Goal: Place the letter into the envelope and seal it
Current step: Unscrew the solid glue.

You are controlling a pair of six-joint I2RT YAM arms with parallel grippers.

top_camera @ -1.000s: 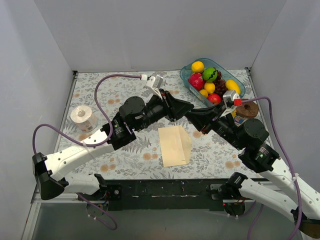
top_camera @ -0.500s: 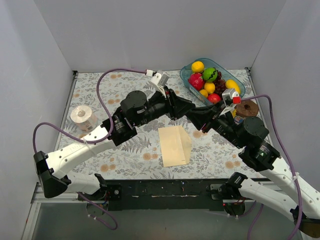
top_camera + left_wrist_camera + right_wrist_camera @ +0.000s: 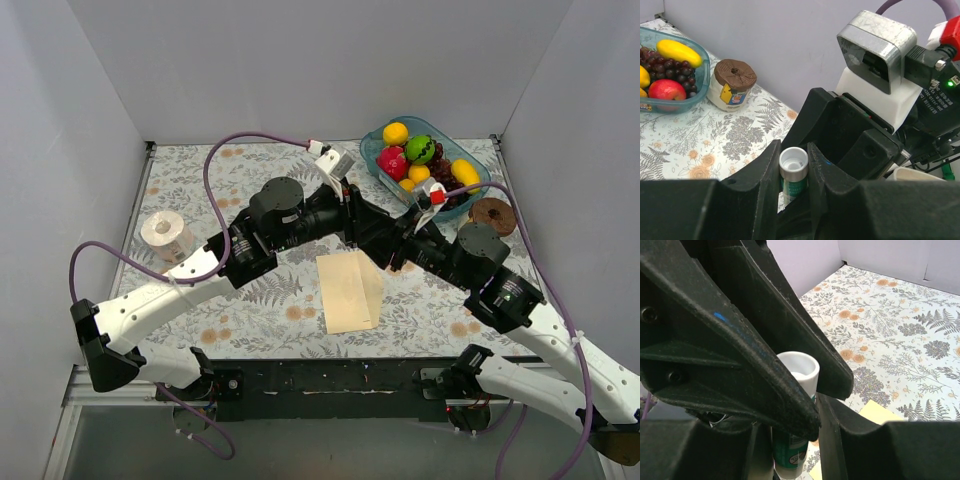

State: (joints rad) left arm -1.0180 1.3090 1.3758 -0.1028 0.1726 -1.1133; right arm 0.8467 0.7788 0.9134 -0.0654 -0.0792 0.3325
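Note:
The cream-yellow envelope lies flat on the table, near the middle front, and its corner shows in the right wrist view. The salmon letter does not show apart from it. Both grippers meet just above the envelope's far edge. My left gripper is shut on the white end of a green glue stick. My right gripper is opening around the same stick's green body, below the left fingers.
A blue tub of fruit stands at the back right. A jar with a brown lid stands beside it. A roll of tape sits at the left. Grey walls enclose the floral table.
Both wrists have pushed toward each other. The left one went right, the right one left. The fingers now overlap over the envelope's far edge. The envelope has not moved.

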